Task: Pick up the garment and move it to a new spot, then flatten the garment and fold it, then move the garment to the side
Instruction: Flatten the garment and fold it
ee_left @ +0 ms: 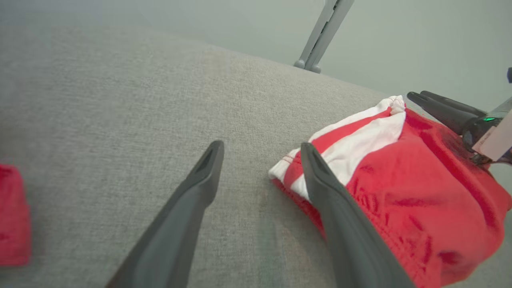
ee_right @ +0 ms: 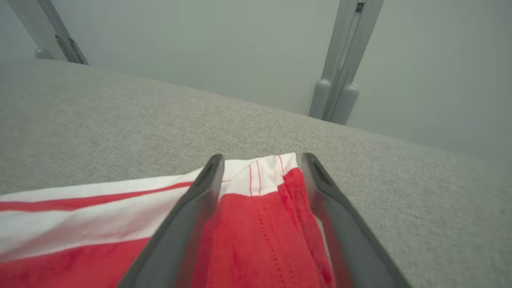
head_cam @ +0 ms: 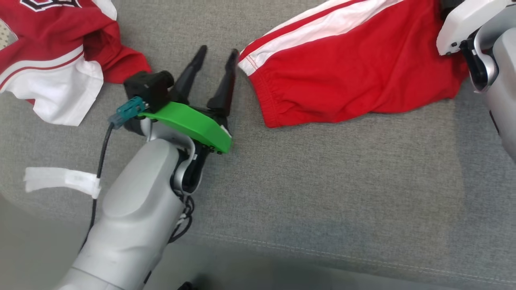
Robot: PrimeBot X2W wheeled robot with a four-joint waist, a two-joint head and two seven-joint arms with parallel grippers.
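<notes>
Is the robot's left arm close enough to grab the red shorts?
Probably yes. The left gripper is open right beside the near corner of the red shorts, which lie flat on the grey surface. Nothing sits in the way.

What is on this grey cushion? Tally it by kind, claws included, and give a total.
Garments: 2, the shorts and the jersey
Claws: 2, the left claw and the right claw
Total: 4
</notes>
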